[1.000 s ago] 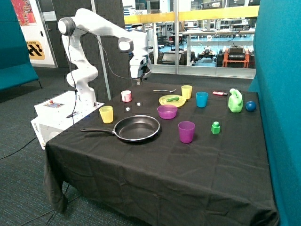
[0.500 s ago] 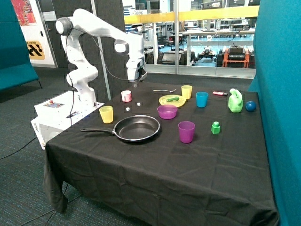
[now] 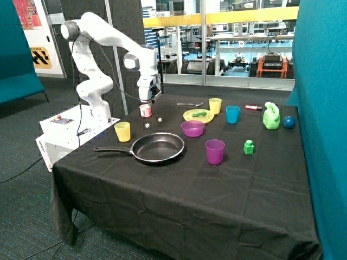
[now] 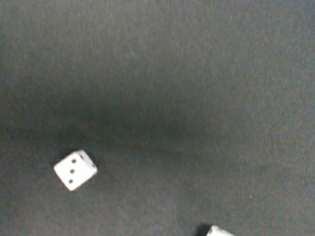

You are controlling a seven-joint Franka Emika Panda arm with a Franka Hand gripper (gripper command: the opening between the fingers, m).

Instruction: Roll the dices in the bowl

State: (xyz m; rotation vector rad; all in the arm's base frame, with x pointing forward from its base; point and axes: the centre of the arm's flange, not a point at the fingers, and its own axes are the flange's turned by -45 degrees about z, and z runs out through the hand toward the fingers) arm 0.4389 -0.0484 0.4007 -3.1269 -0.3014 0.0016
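Note:
Two tiny white dice lie on the black cloth, one (image 3: 160, 119) nearer the yellow plate and one (image 3: 147, 125) nearer the frying pan. In the wrist view one die (image 4: 75, 169) shows three pips and the other (image 4: 219, 231) is cut off by the picture's edge. The translucent purple bowl (image 3: 192, 128) stands between the plate and the pan, with nothing visible inside. My gripper (image 3: 145, 101) hangs above the cloth near the small pink and white cup (image 3: 145, 110), close beside the dice and away from the bowl. It holds nothing that I can see.
A black frying pan (image 3: 157, 147), a yellow cup (image 3: 122, 131), a purple cup (image 3: 214, 151) and a green block (image 3: 248, 147) stand in front. A yellow plate (image 3: 198, 115), fork (image 3: 188, 104), yellow cup (image 3: 215, 105), blue cup (image 3: 232, 114), green bottle (image 3: 271, 116) and blue ball (image 3: 289, 122) stand behind.
The arm has swung away from the table's middle toward the pink cup and come lower. The dice, bowl and other things have not moved.

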